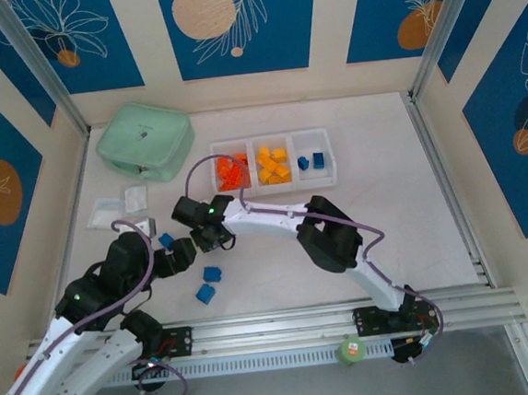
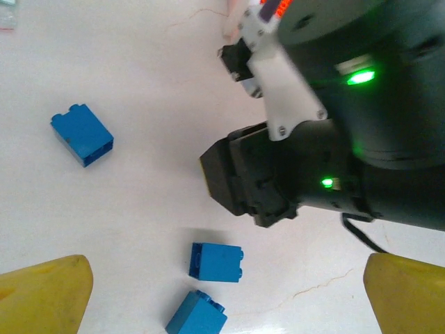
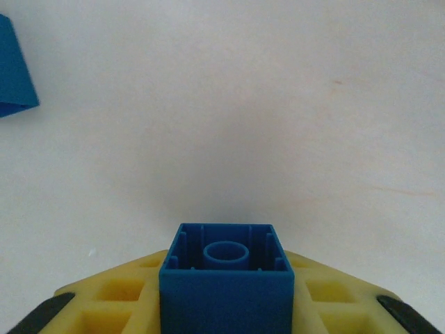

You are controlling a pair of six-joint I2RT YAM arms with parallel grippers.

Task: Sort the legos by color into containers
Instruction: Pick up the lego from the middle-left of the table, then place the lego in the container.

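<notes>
My right gripper (image 3: 227, 306) is shut on a blue lego (image 3: 227, 278), hollow underside facing the camera, just above the table. In the top view the right gripper (image 1: 218, 241) sits left of centre, in front of the containers (image 1: 252, 191): three joined bins holding red-orange legos (image 1: 232, 171), yellow-orange legos (image 1: 273, 164) and blue legos (image 1: 312, 161). Three loose blue legos lie on the table (image 1: 167, 241), (image 1: 212, 274), (image 1: 205, 294). My left gripper (image 2: 227, 292) is open wide, yellow fingertips (image 2: 45, 296) far apart, over two blue legos (image 2: 216, 262), (image 2: 197, 316); a third (image 2: 82, 134) lies farther off.
A mint green zip case (image 1: 145, 140) lies at the back left, with small clear bags (image 1: 108, 211) in front of it. The right arm's black wrist (image 2: 278, 174) hangs close ahead of the left gripper. Another blue lego (image 3: 14, 69) shows left of the right gripper.
</notes>
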